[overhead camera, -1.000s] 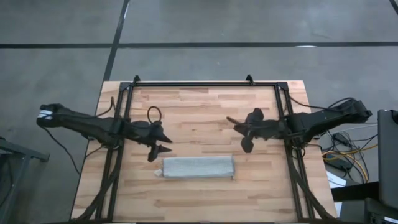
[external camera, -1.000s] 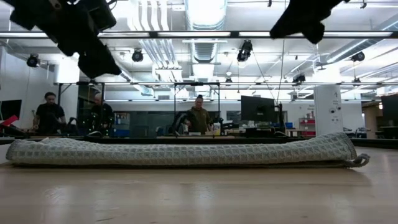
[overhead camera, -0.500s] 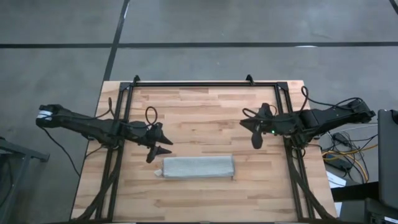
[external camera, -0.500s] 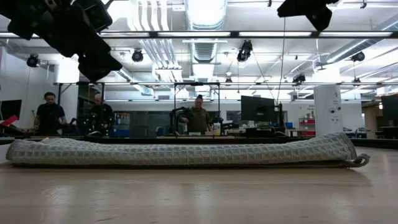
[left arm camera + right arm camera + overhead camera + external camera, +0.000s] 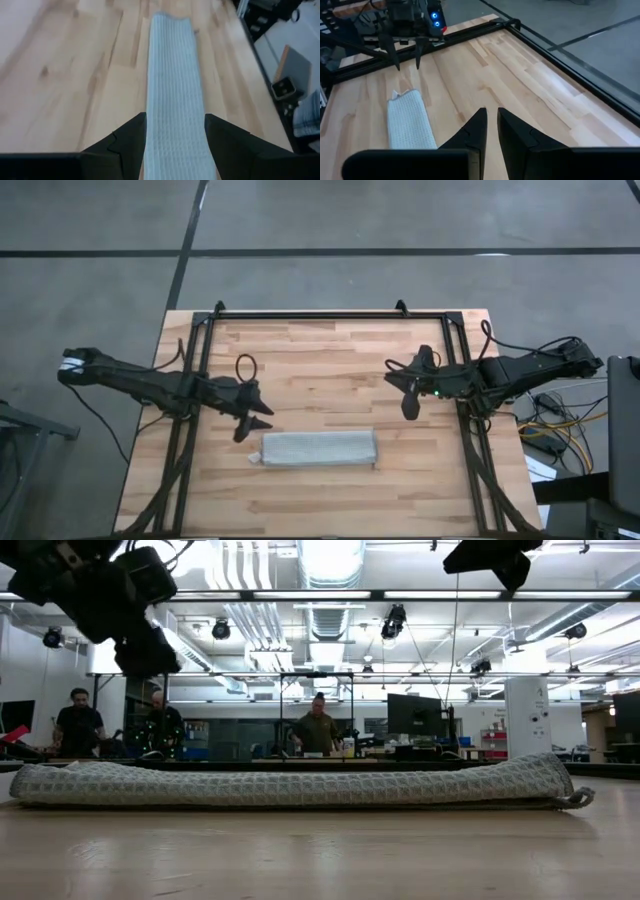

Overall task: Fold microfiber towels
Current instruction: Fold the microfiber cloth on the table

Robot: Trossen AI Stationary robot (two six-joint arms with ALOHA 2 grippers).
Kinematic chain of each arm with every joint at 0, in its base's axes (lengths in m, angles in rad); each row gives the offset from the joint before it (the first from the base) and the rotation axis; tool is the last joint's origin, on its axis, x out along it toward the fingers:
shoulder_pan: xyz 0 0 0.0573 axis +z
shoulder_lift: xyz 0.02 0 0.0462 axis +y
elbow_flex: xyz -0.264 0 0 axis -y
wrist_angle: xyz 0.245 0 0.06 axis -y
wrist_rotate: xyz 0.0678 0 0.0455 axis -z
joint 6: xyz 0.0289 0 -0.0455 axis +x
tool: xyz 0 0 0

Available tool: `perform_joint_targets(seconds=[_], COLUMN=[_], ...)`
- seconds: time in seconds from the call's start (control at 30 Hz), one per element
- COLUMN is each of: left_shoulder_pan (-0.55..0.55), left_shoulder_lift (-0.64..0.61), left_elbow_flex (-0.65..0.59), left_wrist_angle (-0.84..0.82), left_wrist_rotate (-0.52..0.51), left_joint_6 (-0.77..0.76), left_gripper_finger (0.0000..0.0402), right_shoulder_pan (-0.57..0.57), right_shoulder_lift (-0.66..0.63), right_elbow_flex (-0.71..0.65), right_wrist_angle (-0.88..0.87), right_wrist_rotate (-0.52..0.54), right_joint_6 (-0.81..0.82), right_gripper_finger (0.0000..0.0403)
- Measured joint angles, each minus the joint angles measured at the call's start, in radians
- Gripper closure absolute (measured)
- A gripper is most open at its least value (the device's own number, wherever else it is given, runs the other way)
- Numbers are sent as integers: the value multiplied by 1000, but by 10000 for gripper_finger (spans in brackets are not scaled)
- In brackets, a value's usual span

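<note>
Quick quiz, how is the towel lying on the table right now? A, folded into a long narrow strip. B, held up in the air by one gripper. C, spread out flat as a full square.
A: the towel lies as a long narrow strip on the table, with neither gripper touching it.

The wooden table bears one folded microfiber towel lying flat.

One folded grey-green microfiber towel is lying on one wooden table. Two dark robot arms are reaching over that table: one left gripper and one right gripper. Each gripper is showing two fingers in its own wrist view. In the room behind, three people are standing, and one dark monitor is sitting on a bench.
</note>
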Motion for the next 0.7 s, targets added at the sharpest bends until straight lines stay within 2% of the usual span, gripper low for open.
perform_joint_targets(seconds=[0.2, 0.37, 0.6, 0.7], left_shoulder_pan=[0, 0, 0, 0], left_shoulder_lift=[0, 0, 0, 1], left_elbow_flex=[0, 5, 7, 7], left_wrist_angle=[-57, -90, -170, -186], left_wrist_rotate=[96, 205, 217, 217], left_joint_6=[-59, -133, -203, -206], left_gripper_finger=[197, 197, 197, 197], right_shoulder_pan=[0, 0, 0, 1], right_shoulder_lift=[0, 7, 93, 151], right_elbow_flex=[0, 0, 0, 0], right_wrist_angle=[-1, 1, -18, -58], right_wrist_rotate=[0, -17, -259, -298], right_joint_6=[8, 82, 92, 127], right_gripper_finger=[360, 360, 360, 360])
